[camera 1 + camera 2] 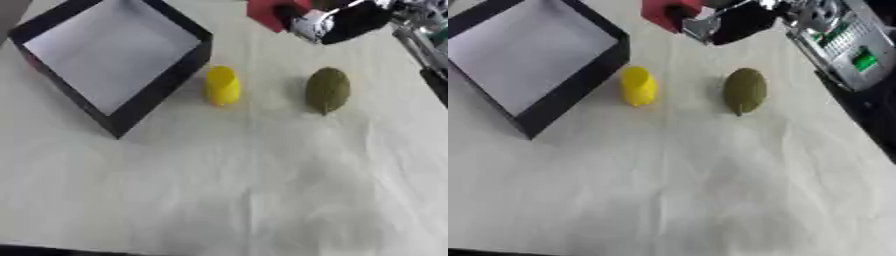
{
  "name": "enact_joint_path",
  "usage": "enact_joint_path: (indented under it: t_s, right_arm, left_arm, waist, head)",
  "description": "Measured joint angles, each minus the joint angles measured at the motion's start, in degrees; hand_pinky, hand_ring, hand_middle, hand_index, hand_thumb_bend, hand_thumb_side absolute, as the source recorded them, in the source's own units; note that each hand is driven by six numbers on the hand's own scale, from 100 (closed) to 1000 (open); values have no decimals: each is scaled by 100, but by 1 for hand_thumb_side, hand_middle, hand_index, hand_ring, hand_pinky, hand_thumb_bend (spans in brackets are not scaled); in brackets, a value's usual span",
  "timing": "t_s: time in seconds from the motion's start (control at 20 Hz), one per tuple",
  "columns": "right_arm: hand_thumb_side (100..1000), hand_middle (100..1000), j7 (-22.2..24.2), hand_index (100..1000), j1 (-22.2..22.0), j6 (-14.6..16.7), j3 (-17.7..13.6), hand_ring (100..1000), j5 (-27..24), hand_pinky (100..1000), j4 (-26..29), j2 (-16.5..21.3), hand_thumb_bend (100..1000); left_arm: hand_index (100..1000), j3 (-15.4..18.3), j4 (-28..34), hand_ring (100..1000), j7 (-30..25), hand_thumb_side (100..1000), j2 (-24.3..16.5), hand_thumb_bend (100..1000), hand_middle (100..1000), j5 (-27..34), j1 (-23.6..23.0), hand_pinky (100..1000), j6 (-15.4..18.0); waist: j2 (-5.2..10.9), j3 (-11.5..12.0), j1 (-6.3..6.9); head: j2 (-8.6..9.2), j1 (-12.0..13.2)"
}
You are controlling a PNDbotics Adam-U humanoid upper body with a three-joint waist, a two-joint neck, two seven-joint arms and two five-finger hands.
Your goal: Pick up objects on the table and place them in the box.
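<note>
Taking the box (166, 82) as your landmark, it sat at the far left of the table (227, 190), black-walled, white-floored and holding nothing. Just to its right lay a yellow cylinder-like object (222, 85), close to the box's near wall, and further right again an olive-green oval object (328, 90), well apart from the box. Beyond both, up and to the right of the box, your right hand (732, 22) was at a red block (665, 12), touching or closed around it; I could not tell whether the fingers were curled on it. Your left hand did not show. My worry was the path: if you carried the red block low toward the box, it could have clipped the box's raised wall, or slipped free and knocked the yellow object away.
</note>
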State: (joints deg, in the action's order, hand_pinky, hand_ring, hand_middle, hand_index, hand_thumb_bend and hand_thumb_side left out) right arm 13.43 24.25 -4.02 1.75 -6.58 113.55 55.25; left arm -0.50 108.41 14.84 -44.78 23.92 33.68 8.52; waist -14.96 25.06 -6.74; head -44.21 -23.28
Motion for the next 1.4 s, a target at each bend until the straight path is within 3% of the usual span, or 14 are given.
enact_joint_path:
  t_s: [0.25,0.35,0.6,1.05,1.4]
  right_arm:
    - [100,395,-294,671,182,-203,5,512,-31,908,-95,332,100]
    - [100,395,-357,672,271,-199,16,511,-57,910,-230,421,100]
    - [100,394,-434,673,609,-101,125,508,-163,913,-630,517,100]
    - [100,390,-258,672,1124,22,396,502,-177,919,-1160,432,100]
    - [100,389,-217,675,1352,122,496,500,-208,927,-1403,292,100]
  left_arm:
    - [812,-47,133,659,-10,554,135,174,897,87,351,939,23]
    - [812,-101,167,660,-42,546,201,177,896,123,504,937,26]
    - [813,-183,225,663,-112,531,320,183,895,183,724,933,15]
    - [813,-249,271,663,-179,533,414,182,896,273,897,933,-10]
    - [814,-283,376,664,-221,519,457,186,895,301,1042,930,-44]
  waist:
    - [13,492,12]
    - [15,752,43]
    - [27,1144,102]
    - [27,1512,116]
    - [21,1940,113]
  head:
    - [0,-458]
    - [0,-703]
    - [0,-1193]
    - [0,-1529]
    - [0,-1899]
